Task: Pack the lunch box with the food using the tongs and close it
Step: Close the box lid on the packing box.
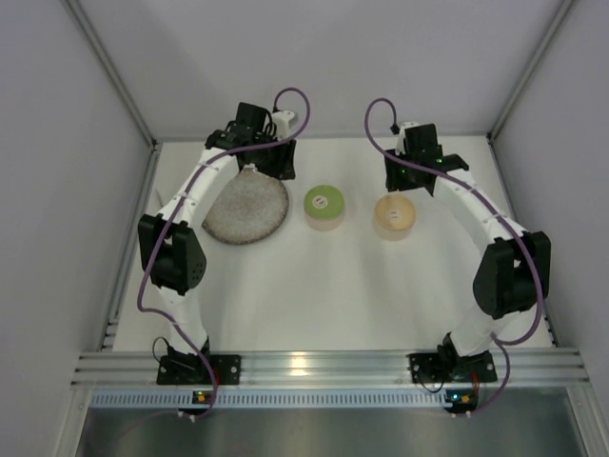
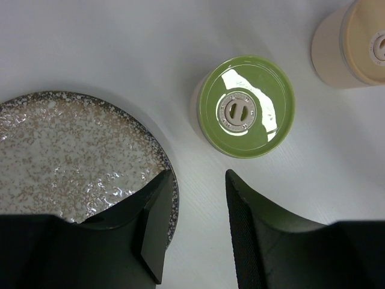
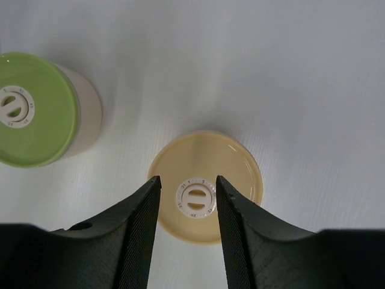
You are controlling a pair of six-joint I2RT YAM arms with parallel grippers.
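The lunch box sits as two small tins on the white tabletop (image 1: 314, 295): the green-lidded tin (image 2: 246, 105) just beside the speckled plate (image 2: 60, 150), and the tan-lidded tin (image 3: 204, 174) a little apart to its right, both capped. My left hand (image 2: 194, 232) hovers spread over the plate's rim with nothing between its fingers. My right hand (image 3: 186, 232) hangs spread above the tan lid, gripping nothing, and from its wrist camera the lid's white centre shows in the gap. I see no food or tongs in any view. I judge these tins light and rigid, with glossy lids that could slip. I would pinch a lid across its outer rim, not the tiny slotted centre, and squeeze gently so the tin doesn't skate or tip.
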